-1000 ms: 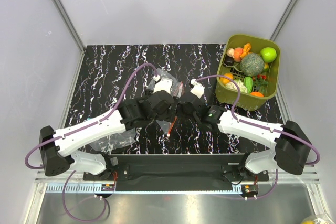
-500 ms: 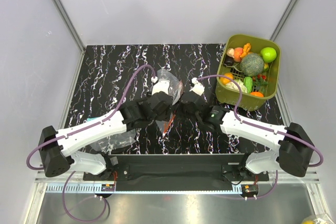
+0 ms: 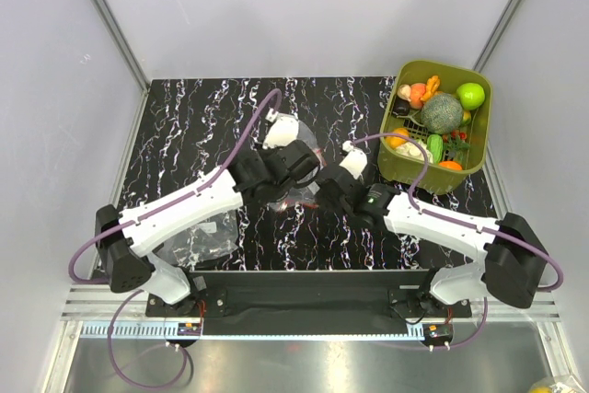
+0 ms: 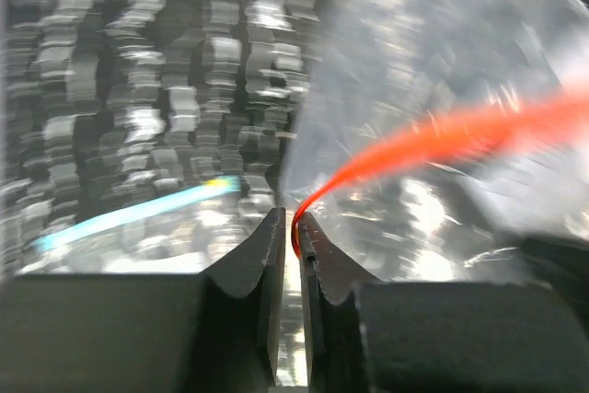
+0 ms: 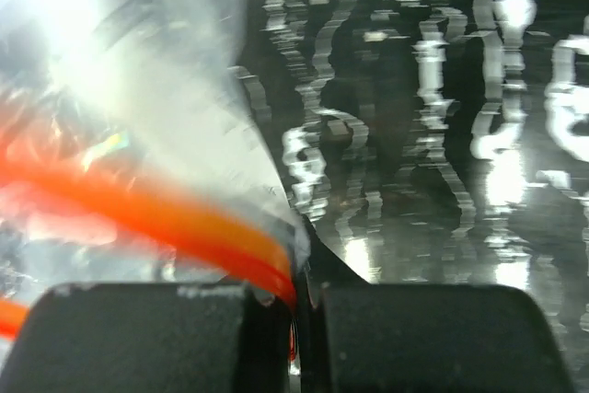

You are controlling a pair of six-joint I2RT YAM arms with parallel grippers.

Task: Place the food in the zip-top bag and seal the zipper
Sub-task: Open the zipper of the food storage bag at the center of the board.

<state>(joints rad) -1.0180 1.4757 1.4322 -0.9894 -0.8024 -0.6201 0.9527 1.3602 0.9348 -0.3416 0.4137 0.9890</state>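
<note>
One clear bag is held up between the two pincers, and another lies on the black marbled table (image 3: pixel 184 117). The second bag (image 3: pixel 204 240), which has a teal-blue strip (image 4: pixel 129 215), lies crumpled to the left of the left pincer (image 4: pixel 291 227), toward the near edge of the table.

The left pincer is almost fully closed. Its two fingers pinch one end of the zipper (image 4: pixel 433 140), and the red-orange strip comes up out of the narrow gap between them and runs away to the right. The bag (image 4: pixel 442 43) spreads above and to the right of this pincer, and it hangs between the two pincers, in the middle of the table.

The right pincer (image 5: pixel 296 269) is closed too. It grips the zipper at the other side, where the strip enters between its fingers from the left. The plastic of the bag lies to the left of this pincer, and bare table is seen to its right.

Farther right of the right pincer, well apart from it, an olive-green tub (image 3: pixel 398 172) stands at the far right corner. All the toy food (image 3: pixel 419 92) is inside the tub, among it a netted melon (image 3: pixel 442 112) and a green apple (image 3: pixel 470 95). No food is seen in the bag.
</note>
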